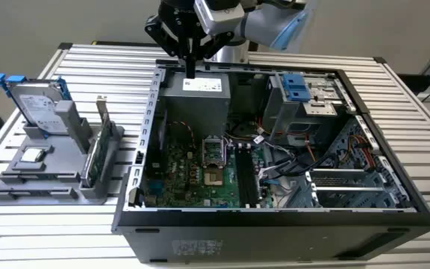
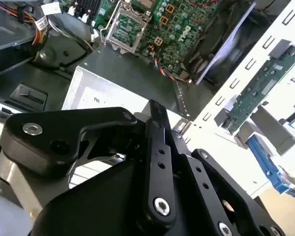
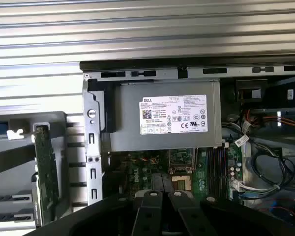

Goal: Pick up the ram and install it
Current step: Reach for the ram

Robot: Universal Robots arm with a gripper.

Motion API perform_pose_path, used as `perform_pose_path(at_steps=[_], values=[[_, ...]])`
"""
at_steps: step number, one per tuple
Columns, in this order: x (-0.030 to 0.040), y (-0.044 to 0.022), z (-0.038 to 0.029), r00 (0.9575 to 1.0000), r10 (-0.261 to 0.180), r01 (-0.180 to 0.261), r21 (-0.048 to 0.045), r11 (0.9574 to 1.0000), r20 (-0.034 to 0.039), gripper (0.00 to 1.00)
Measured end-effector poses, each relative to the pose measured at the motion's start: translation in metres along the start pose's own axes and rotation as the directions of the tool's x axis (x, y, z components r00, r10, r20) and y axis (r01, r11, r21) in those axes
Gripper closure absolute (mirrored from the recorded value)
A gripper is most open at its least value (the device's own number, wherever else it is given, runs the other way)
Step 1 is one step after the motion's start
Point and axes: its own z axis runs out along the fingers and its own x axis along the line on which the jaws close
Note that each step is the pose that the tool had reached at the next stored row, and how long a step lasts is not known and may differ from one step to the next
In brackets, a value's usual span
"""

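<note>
Exterior view: the arm reaches in over the slatted table (image 1: 88, 61). The pincer (image 1: 191, 72) points straight down over the computer case (image 1: 149, 129), at the wall where the power supply (image 1: 192, 106) sits. Its tips hover just above that box, apart from it. The fingers are drawn together into one thin dark point. I cannot tell whether anything is pinched between them.

To the exterior view's left of the case a gray rack (image 1: 58, 162) stands on the table. It carries an upright hard drive (image 1: 40, 109) and a green card (image 1: 94, 159) on edge.

Inside the case lies the green board (image 1: 185, 174). Its long dark memory slots (image 1: 246, 179) run beside the processor socket (image 1: 211, 154). I cannot tell whether the ram sits in one of them or elsewhere.

Second wrist view: this looks along the pincer (image 2: 155, 110) from behind its black links. The fingers (image 2: 160, 162) meet in a flat dark blade above the power supply (image 2: 123, 73). The board (image 2: 182, 29) lies beyond, with the green card (image 2: 258, 88) outside the case wall.

First wrist view: this looks straight down. The finger (image 3: 147, 206) bases sit close together at the frame's edge. The power supply (image 3: 162, 115) shows its labelled top, and the slots (image 3: 217, 164) appear as dark and pale stripes. The green card (image 3: 45, 177) stands outside the case.
</note>
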Motion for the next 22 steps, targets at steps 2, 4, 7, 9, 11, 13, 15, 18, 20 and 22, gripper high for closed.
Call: perform_pose_path(at_steps=[2, 4, 7, 9, 11, 13, 15, 18, 20, 22], values=[[0.0, 0.0, 0.0, 1.0, 0.0, 0.0, 0.0, 1.0, 0.0, 1.0], [0.0, 0.0, -0.0001, 1.0, 0.0, 0.0, 0.0001, 1.0, -0.0001, 1.0], [0.0, 0.0, -0.0002, 1.0, 0.0, 0.0, 0.0, 1.0, -0.0001, 1.0], [0.0, 0.0, -0.0002, 1.0, 0.0, 0.0, 0.0001, 1.0, 0.0, 1.0], [0.0, 0.0, -0.0002, 1.0, 0.0, 0.0, 0.0, 1.0, 0.0, 1.0], [0.0007, 0.0, -0.0003, 1.0, 0.0, 0.0, 0.0002, 1.0, -0.0001, 1.0], [0.0022, -0.0002, -0.0003, 1.0, 0.0, 0.0, 0.0002, 1.0, -0.0001, 1.0], [0.0051, -0.0003, -0.0003, 1.0, 0.0, 0.0, 0.0001, 1.0, -0.0001, 1.0], [0.0068, -0.0005, -0.0003, 1.0, 0.0, 0.0, 0.0, 1.0, 0.0, 1.0], [0.0084, -0.0006, -0.0004, 1.0, 0.0, 0.0, 0.0, 1.0, -0.0001, 1.0]])
